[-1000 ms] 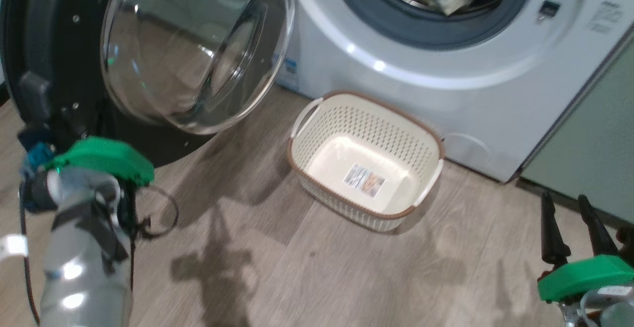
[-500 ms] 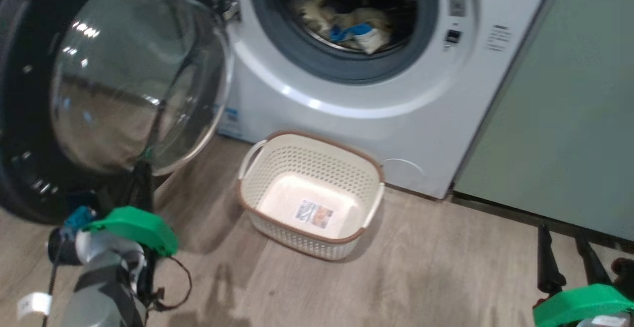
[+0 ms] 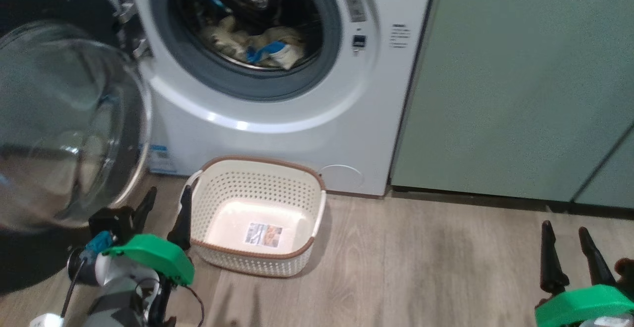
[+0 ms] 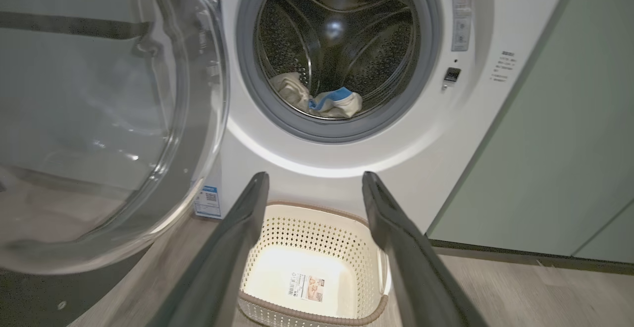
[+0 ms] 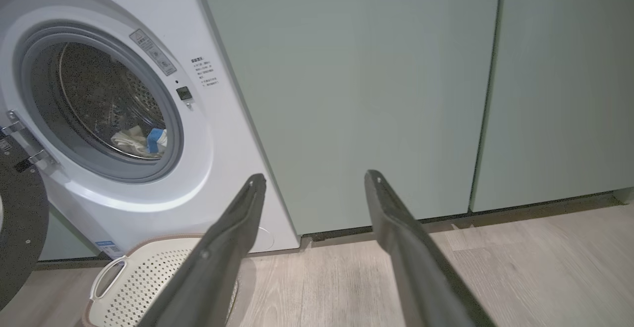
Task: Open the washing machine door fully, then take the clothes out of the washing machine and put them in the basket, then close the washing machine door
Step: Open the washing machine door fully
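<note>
The white washing machine (image 3: 307, 134) stands with its door (image 3: 64, 124) swung out to the left, glass bowl facing me. Cream clothes (image 3: 257, 49) with a blue patch lie low in the steel drum, also in the left wrist view as clothes (image 4: 322, 101). On the floor in front stands the basket (image 3: 267, 160), holding nothing but its label. My left gripper (image 3: 167, 195) is open, low beside the basket's left handle and just below the door's rim, holding nothing. In its own view the left gripper (image 4: 314, 176) points at the machine over the basket (image 4: 317, 207). My right gripper (image 3: 565, 229) is open at the lower right.
Flat green cabinet doors (image 3: 520, 84) fill the wall right of the machine, and my right gripper (image 5: 315, 176) faces those cabinet doors (image 5: 371, 94). Wood-look floor (image 3: 421, 267) stretches between the basket and the right gripper. The door's black rim (image 3: 29, 262) hangs low at my left.
The head camera has swung, so the whole picture has shifted left and down. My left gripper's fingers have parted from shut to open, now beside the basket. The right gripper has moved but stays open.
</note>
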Robot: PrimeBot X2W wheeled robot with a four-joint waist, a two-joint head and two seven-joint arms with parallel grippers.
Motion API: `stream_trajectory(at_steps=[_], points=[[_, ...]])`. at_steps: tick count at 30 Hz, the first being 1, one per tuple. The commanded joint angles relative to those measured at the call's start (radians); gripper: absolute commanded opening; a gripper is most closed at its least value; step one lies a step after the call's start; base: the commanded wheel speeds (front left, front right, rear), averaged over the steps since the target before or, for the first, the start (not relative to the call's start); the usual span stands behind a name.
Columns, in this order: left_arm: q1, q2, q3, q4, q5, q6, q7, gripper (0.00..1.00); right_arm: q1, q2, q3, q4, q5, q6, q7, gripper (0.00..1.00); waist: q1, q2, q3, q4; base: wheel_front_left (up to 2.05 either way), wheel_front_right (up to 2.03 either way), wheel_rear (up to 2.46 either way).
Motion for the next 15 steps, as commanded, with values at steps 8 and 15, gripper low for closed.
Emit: stream_trajectory(at_steps=[8, 15], points=[[-0.036, 0.049, 0.003, -0.004, -0.008, -0.001, -0.006, 1.00, 0.003, -0.013, 0.017, -0.046, -0.020, 0.004, -0.010, 1.00, 0.0001, -0.0001, -0.018, -0.075, 0.00, 0.00, 0.00], [-0.044, 0.054, 0.004, 0.009, -0.009, -0.001, -0.006, 1.00, 0.001, -0.015, 0.020, -0.047, -0.026, 0.004, -0.010, 1.00, 0.0001, -0.0001, -0.020, -0.081, 0.00, 0.00, 0.00]])
